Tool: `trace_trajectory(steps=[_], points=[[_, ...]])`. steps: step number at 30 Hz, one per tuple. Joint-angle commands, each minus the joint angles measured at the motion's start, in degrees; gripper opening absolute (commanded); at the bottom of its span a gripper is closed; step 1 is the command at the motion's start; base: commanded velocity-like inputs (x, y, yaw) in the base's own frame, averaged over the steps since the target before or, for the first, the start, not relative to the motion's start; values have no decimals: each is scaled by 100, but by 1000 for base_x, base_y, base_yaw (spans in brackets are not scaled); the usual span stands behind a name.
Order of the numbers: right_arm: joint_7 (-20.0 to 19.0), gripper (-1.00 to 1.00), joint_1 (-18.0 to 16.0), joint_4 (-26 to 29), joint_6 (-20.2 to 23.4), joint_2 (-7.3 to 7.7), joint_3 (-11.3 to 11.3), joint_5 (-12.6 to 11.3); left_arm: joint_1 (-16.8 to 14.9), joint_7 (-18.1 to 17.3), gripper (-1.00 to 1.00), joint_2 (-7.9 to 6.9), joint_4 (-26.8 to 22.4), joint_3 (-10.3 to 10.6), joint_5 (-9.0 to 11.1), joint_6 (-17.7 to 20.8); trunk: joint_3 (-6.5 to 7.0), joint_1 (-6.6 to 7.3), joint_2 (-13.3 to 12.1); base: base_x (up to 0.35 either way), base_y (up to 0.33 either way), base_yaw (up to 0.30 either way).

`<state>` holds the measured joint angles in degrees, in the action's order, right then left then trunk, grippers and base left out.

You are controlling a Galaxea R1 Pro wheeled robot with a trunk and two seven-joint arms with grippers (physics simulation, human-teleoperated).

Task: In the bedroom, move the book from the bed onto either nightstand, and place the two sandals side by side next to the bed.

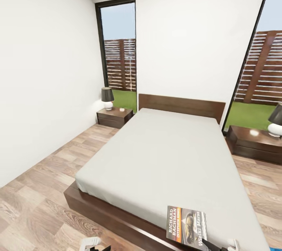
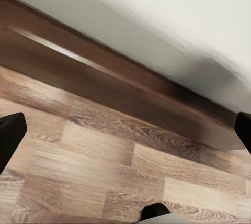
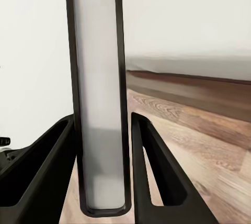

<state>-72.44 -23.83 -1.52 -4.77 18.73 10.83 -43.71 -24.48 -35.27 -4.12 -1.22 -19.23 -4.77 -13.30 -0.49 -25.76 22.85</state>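
Flanking bed (image 1: 164, 157): two nightstands (image 1: 114, 117) (image 1: 254, 143).

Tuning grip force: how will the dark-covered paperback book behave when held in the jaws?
The dark-covered paperback book is probably not very light: edge-on in the right wrist view it is fairly thick. It looks straight between the jaws, so likely stiff enough, though the far end may sag. The smooth cover could slip.

The pale grey mattress of the bed (image 1: 164, 157) lies bare, the book (image 1: 187, 225) being held in the right gripper. Open wood-plank floor (image 1: 43, 196) runs between the bed's left side and the white wall. Each nightstand (image 1: 114, 117) carries a lamp (image 1: 107, 98), leaving some top surface free.
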Motion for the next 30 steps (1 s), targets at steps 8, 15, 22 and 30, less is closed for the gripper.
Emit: trace_trajectory(steps=[8,15,22,30], points=[[-15,-100,-7,-15,-50,5,42,-39,-4,-11,100,-37,0,236,-292,-32,-5,-3,7,0,0,201],[-15,-100,-7,-15,-50,3,42,-39,120,-7,100,-326,7,620,-588,-37,-5,-3,7,0,0,201],[-17,-100,-7,-15,-50,0,42,-39,302,202,100,-32,6,647,-710,-41,-5,-3,7,0,0,200],[-20,-100,-7,-15,-50,0,42,-37,321,411,100,252,4,642,-772,-41,-5,-3,7,0,0,199]])
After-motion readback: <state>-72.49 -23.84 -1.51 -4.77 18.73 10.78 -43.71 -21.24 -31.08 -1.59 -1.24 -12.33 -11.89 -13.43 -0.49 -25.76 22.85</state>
